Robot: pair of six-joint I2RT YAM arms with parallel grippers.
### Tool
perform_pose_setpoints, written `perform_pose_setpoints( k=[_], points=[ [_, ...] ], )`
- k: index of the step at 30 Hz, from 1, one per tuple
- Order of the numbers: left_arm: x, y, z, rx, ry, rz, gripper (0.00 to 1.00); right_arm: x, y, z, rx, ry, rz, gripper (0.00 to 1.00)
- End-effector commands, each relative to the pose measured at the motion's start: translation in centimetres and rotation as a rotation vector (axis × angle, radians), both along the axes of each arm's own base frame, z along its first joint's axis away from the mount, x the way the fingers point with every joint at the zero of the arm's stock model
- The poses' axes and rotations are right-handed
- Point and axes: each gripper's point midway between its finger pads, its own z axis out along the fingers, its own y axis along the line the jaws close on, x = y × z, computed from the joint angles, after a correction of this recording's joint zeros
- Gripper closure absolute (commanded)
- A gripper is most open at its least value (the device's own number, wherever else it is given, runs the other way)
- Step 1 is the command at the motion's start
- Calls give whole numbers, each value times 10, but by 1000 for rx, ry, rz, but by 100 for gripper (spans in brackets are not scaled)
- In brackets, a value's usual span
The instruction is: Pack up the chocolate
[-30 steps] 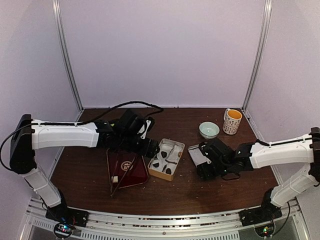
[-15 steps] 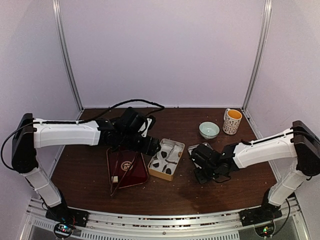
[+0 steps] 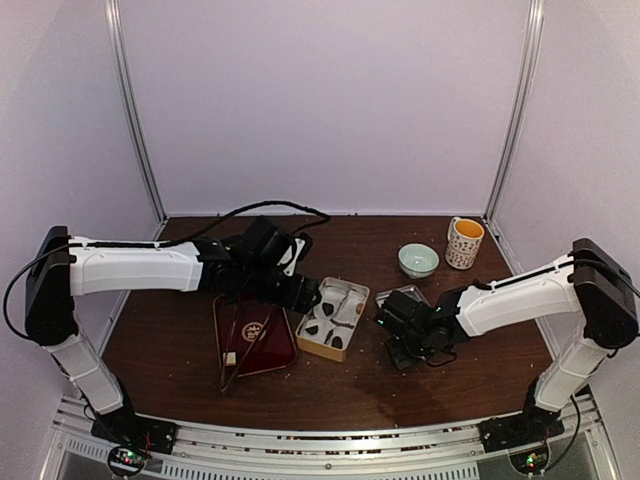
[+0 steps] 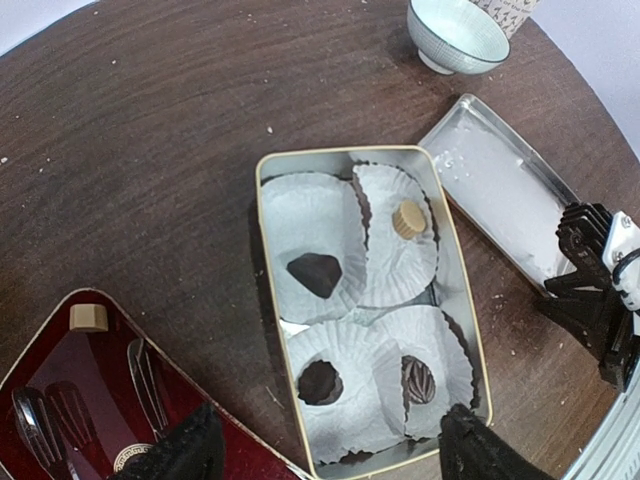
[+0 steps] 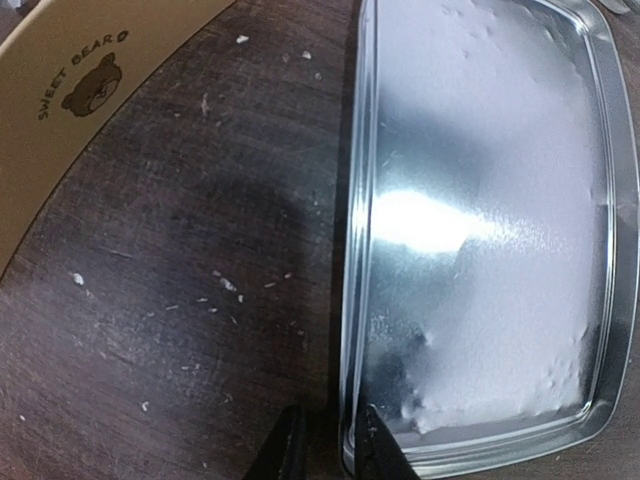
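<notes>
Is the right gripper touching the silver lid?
Cannot tell. In the right wrist view the right gripper straddles the rim of the silver lid, but a dark strip beside one finger hides any contact.

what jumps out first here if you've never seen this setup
The open tin at mid-table draws the eye first, its white paper cups holding dark chocolates, with the left gripper hanging open above it. Just right of it lies the silver lid, the right gripper straddling its rim.
</notes>
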Motion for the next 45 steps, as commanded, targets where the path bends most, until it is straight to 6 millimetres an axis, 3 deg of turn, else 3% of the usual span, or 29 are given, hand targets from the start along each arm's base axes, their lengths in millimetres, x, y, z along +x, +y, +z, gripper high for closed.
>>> perform_pose_setpoints(
  k=[1, 7, 10, 18, 26, 36, 40, 45],
  points=[
    [9, -4, 10, -16, -24, -3, 24, 6, 0, 5, -13, -33, -13, 85],
    [8, -5, 11, -16, -21, -9, 25, 8, 3, 6, -1, -39, -15, 89],
    [7, -5, 10, -23, -9, -6, 25, 9, 4, 6, -11, -41, -14, 99],
    [12, -3, -6, -28, 68, 12, 27, 16, -8, 48, 48, -153, -69, 100],
    [16, -17, -23, -56, 166, -9, 48, 17, -14, 102, 143, -237, -84, 100],
    [38, -9, -37, 30, 170, 70, 80, 7, -4, 159, 357, -290, -26, 100],
    [42, -8, -39, 41, 166, 81, 100, 2, -3, 178, 435, -310, -13, 100],
    [50, -1, -49, 96, 164, 117, 100, -5, -2, 198, 545, -341, 11, 100]
  ],
)
